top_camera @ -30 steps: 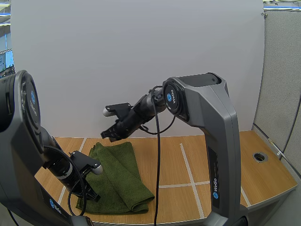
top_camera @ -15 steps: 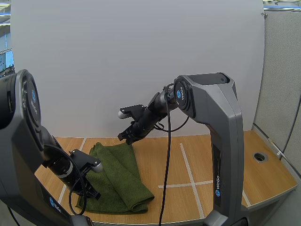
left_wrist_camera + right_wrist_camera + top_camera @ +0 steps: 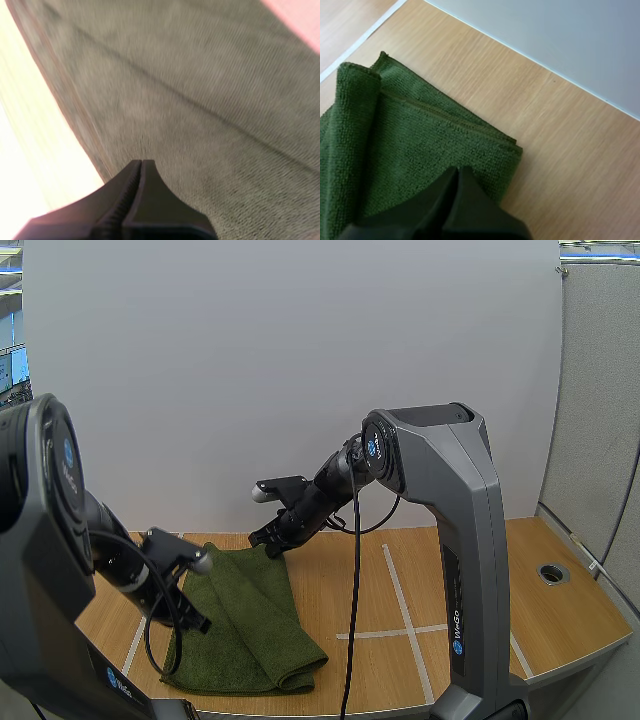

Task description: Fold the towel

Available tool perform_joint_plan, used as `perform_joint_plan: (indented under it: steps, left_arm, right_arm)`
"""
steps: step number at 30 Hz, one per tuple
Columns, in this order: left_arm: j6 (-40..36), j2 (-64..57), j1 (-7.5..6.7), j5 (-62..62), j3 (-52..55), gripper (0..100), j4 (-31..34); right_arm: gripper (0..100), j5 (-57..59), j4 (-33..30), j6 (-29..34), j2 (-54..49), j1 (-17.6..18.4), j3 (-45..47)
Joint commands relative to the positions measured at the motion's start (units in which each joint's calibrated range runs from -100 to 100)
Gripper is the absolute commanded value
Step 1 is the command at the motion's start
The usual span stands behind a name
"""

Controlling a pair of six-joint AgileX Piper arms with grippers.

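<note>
A dark green towel [image 3: 250,620] lies folded in a long strip on the left part of the wooden table, with its layered edges at the far end. My left gripper [image 3: 194,623] hangs just above the towel's left edge. In the left wrist view its fingers lie together as one wedge [image 3: 141,164] over the towel [image 3: 200,100], holding nothing. My right gripper [image 3: 258,539] sits low over the towel's far right corner. In the right wrist view it is shut and empty [image 3: 457,171] above that corner of the towel [image 3: 410,145].
White tape lines [image 3: 400,590] cross the wooden table [image 3: 470,640]. A round hole [image 3: 553,573] sits near the table's right edge. A white wall panel stands close behind the towel's far end.
My right gripper swung right, then sank toward the towel's far corner. My left gripper rose a little off the towel's near left edge. The towel lies as before.
</note>
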Motion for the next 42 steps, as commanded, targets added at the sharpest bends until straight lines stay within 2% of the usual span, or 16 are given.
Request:
perform_joint_plan:
  steps: [1, 6, 10, 11, 14, 16, 17, 19, 21, 22, 26, 32, 38, 42]
  left_arm:
    - [0.6, -2.6, -2.79, 5.9, -2.9, 0, -2.1]
    - [-1.7, -2.7, -9.51, 5.7, -2.9, 0, 0.4]
    - [-3.9, -2.7, -13.91, 6.9, -2.9, 0, 1.3]
    - [-3.9, -2.7, -15.26, 8.4, -2.9, 4, 1.3]
    - [-4.8, -2.7, -18.10, 9.2, -2.9, 15, 1.4]
    - [-6.6, -2.7, -20.41, 9.2, -3.3, 34, 2.6]
    - [-7.3, -2.7, -21.33, 9.2, -3.6, 47, 3.5]
    - [-8.3, -2.7, -22.67, 9.4, -4.1, 69, 4.1]
    - [-8.4, -2.7, -23.88, 10.8, -4.5, 87, 4.4]
    - [-8.4, -2.7, -24.61, 11.9, -4.7, 92, 4.4]
    - [-8.4, -2.7, -27.81, 14.2, -4.8, 93, 4.7]
    - [-8.4, -2.7, -31.81, 14.8, -4.8, 93, 5.6]
    - [-9.0, -2.5, -35.42, 12.1, -4.8, 93, 8.0]
    - [-10.2, 0.2, -36.98, 7.2, -4.8, 93, 10.7]
  right_arm:
    - [0, -0.4, 0.9, -0.9, 0.8, 0.0, -0.2]
    - [0, 0.1, 1.1, -0.9, 1.3, 0.0, -0.2]
    - [0, 0.3, 1.0, -0.9, 1.4, 0.0, -0.2]
    - [0, 0.3, 1.0, -0.9, 1.4, 0.0, -0.2]
    - [0, 0.3, 0.9, -0.9, 1.4, 0.0, -0.2]
    - [0, 0.3, 0.9, -0.9, 1.4, 0.0, -0.2]
    - [0, 0.3, 0.9, -0.9, 1.4, 0.0, -0.2]
    - [0, 0.3, 1.0, -0.9, 1.4, 0.0, -0.2]
    - [0, 0.3, 1.0, -0.9, 1.4, 0.0, -0.2]
    - [0, 0.3, 1.0, -0.9, 1.4, 0.0, -0.2]
    - [0, 0.3, 1.3, -0.9, 1.4, 0.0, -0.2]
    - [0, -0.3, 1.4, -0.9, 1.4, 0.0, -0.2]
    - [0, -1.3, 1.4, -0.9, 1.4, 0.0, -0.2]
    - [0, -1.5, 1.4, -0.9, 1.4, 0.0, -0.2]
